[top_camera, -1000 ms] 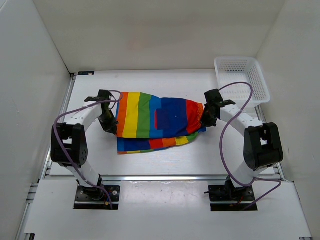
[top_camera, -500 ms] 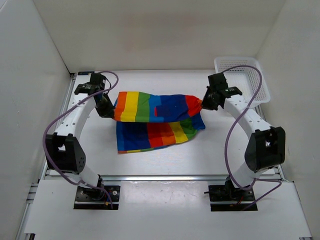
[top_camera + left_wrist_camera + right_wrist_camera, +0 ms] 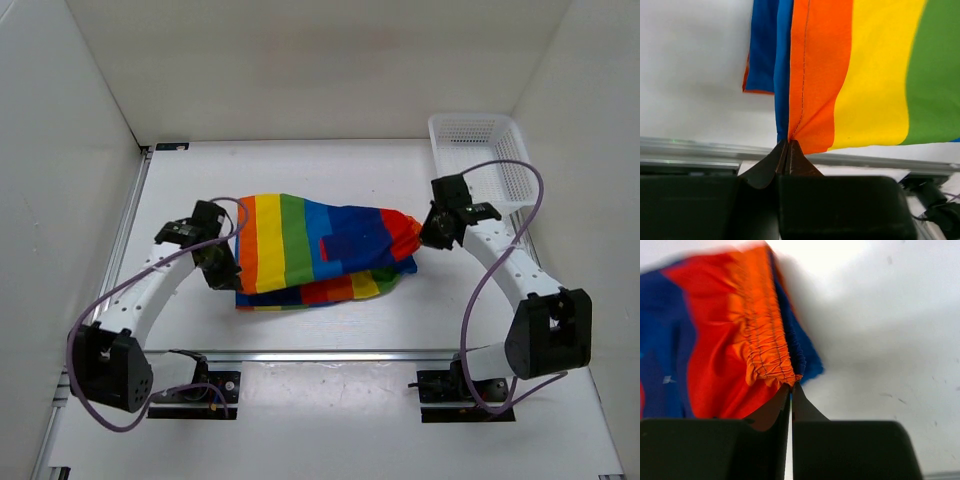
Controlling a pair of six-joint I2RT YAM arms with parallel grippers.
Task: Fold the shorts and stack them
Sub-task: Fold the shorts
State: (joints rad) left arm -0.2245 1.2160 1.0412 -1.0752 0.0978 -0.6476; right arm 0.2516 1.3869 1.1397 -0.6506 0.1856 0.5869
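Note:
The rainbow-striped shorts hang stretched between both grippers above the table, with a lower layer resting on the table underneath. My left gripper is shut on the orange hem corner at the left end. My right gripper is shut on the gathered orange waistband at the right end. The blue patch pocket faces up near the middle. In the right wrist view the cloth is blurred.
A white mesh basket stands at the back right, just behind the right arm. White walls close in the table on the left, the back and the right. A metal rail runs along the table's near edge.
Both grippers have carried the shorts' held edge higher, holding the upper layer up over the lower one. Both stay shut on the cloth.

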